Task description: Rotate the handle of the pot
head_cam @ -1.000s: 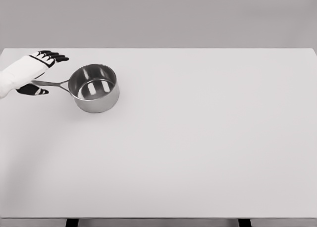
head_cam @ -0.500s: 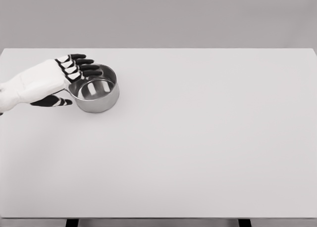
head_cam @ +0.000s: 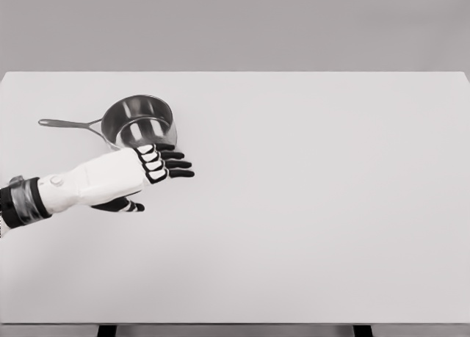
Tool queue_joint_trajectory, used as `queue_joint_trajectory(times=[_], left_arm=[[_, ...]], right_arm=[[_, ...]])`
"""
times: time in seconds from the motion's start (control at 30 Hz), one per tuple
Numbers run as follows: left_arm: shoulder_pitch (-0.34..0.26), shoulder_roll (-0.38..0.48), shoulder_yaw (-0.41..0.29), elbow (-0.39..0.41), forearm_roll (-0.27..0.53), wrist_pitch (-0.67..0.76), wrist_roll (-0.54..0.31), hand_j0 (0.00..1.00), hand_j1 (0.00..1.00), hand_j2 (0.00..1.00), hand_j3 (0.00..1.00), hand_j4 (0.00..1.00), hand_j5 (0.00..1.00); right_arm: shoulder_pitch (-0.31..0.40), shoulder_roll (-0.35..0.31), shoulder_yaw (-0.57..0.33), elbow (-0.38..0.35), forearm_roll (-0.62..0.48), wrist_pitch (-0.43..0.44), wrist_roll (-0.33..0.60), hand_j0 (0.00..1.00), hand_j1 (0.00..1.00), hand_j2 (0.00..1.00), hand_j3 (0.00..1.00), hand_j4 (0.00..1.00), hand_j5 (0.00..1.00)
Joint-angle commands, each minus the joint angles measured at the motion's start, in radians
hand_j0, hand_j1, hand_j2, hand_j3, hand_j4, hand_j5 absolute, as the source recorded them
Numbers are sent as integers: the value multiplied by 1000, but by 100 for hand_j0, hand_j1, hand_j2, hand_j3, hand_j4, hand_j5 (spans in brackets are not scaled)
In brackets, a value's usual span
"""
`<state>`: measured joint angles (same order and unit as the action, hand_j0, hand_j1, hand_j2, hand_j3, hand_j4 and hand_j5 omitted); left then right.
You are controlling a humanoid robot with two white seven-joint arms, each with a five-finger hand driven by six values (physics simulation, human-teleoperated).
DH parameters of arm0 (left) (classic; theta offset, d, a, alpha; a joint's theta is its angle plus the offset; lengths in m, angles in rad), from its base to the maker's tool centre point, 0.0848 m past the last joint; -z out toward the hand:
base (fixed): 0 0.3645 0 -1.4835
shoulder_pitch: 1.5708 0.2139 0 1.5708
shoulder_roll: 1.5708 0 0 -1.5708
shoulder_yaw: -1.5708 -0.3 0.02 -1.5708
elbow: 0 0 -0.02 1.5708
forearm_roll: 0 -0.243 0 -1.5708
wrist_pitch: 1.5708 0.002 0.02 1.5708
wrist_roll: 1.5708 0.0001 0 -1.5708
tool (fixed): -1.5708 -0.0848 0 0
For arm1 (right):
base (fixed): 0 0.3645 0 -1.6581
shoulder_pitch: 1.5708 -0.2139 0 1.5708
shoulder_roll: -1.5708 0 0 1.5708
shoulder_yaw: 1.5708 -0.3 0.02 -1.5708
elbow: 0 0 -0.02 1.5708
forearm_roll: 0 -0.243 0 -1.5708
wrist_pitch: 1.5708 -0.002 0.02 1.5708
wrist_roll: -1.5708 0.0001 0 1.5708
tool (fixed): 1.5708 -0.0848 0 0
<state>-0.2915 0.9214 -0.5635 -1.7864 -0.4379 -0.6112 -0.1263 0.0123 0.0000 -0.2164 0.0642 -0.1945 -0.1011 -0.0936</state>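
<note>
The pot (head_cam: 139, 124) in the upper left of the frame is shiny silver-grey steel, its handle (head_cam: 70, 123) a duller grey. The left hand (head_cam: 136, 177) is white, its fingers (head_cam: 170, 163) black with white bands. The surface (head_cam: 308, 205) is plain pale grey; the wrist cuff (head_cam: 23, 201) looks dark metallic, possibly grey.

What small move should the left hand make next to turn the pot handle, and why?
Probably move the left hand back to the left and farther from the robot, toward the handle. The hand is open and holds nothing, in front of the pot, while the handle sticks out to the left, free and untouched on the table.
</note>
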Motion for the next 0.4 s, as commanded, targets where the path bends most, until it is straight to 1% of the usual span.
queue_joint_trajectory(times=[0.0, 0.1, 0.37], left_arm=[[0, -24, 0, -1, -5, 0, -30, 100, 100, 100, 100, 100, 100], [0, -48, -1, -1, -27, 0, -30, 100, 100, 100, 100, 100, 100], [-3, -50, 1, -1, -42, 0, -33, 100, 100, 100, 100, 100, 100]], right_arm=[[0, 0, 0, 0, 0, 0, 0, 100, 100, 100, 100, 100, 100], [0, 0, 0, -1, 0, 0, 0, 100, 100, 100, 100, 100, 100], [0, 0, 0, 0, 0, 0, 0, 100, 100, 100, 100, 100, 100]])
